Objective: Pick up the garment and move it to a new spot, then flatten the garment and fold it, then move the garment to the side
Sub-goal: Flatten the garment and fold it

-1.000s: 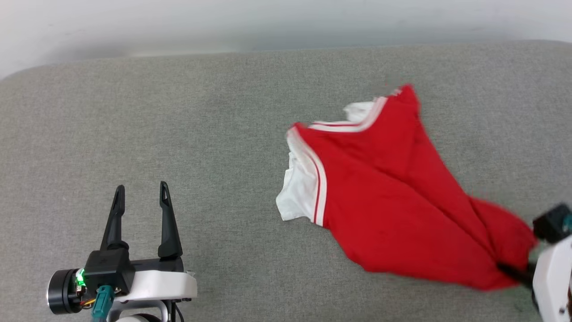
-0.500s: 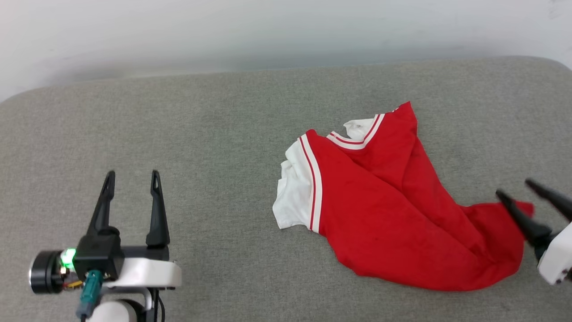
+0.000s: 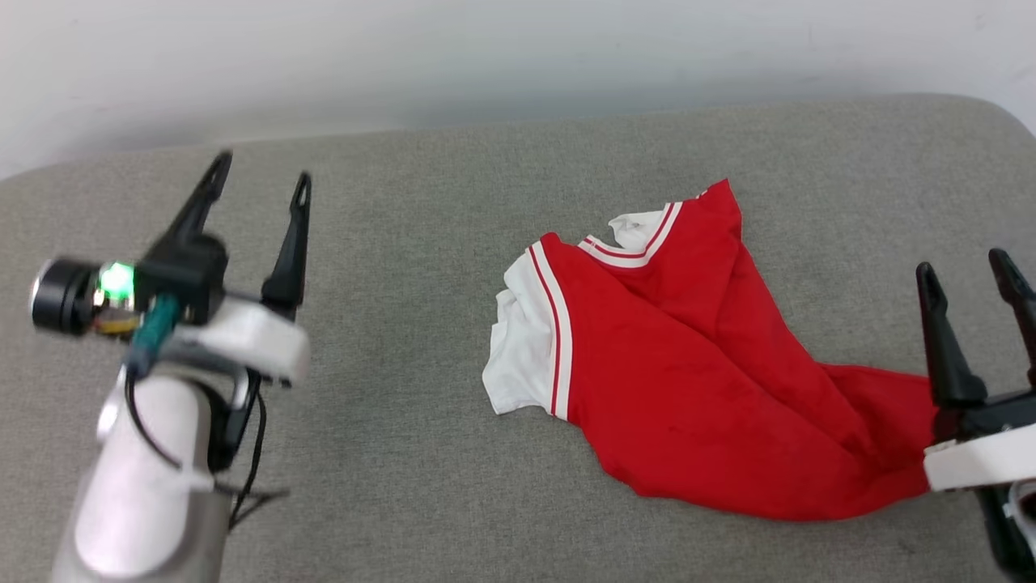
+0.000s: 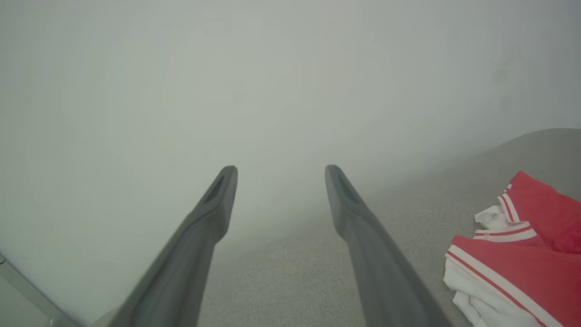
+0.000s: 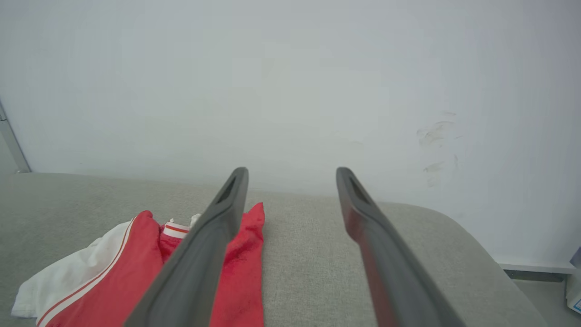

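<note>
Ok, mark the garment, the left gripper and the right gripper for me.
garment (image 3: 696,389): head view, on its red body panel.
left gripper (image 3: 263,168): head view, midway between its open fingertips.
right gripper (image 3: 963,264): head view, midway between its open fingertips.

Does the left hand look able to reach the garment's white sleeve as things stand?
Probably yes: the left hand is open, and only bare grey cushion lies between it and the white sleeve of the garment.
</note>
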Controlling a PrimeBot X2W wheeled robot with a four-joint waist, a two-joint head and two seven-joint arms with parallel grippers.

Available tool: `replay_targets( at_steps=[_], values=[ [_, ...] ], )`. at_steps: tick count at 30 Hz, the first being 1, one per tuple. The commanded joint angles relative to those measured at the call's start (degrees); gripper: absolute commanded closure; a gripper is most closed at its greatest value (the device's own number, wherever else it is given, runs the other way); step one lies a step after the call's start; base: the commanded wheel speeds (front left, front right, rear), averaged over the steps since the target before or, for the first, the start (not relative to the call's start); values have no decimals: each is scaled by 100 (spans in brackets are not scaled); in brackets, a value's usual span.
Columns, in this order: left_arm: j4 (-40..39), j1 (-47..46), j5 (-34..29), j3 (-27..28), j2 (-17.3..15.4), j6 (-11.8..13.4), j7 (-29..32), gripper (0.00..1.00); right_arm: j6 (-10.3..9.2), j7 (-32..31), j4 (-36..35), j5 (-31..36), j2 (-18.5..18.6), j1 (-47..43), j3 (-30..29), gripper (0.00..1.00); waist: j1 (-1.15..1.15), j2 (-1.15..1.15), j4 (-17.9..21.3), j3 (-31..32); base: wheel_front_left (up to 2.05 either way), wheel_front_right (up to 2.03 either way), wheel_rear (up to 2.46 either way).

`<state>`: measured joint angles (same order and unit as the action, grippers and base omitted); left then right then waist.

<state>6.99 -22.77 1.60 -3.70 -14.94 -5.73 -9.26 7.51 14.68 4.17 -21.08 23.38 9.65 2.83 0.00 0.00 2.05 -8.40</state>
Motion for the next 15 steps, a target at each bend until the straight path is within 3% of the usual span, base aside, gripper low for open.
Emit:
replay_targets(
  at_steps=[1, 7, 15],
  values=[
    [92, -345, 98, -141, -97, -76, 287, 0, -3, 8, -212, 221, -255, -218, -131, 0, 0, 0, 29, -71, 0, 0, 0],
    [308, -1452, 911, -1153, -460, -162, 1649, 0, -4, -53, -651, 699, -793, -541, -269, 0, 0, 0, 134, -285, 0, 0, 0],
    [368, -2774, 2887, -3265, -1203, -163, 3711, 0, -4, -44, -743, 901, -917, -397, -128, 0, 0, 0, 345, -577, 0, 0, 0]
  ],
)
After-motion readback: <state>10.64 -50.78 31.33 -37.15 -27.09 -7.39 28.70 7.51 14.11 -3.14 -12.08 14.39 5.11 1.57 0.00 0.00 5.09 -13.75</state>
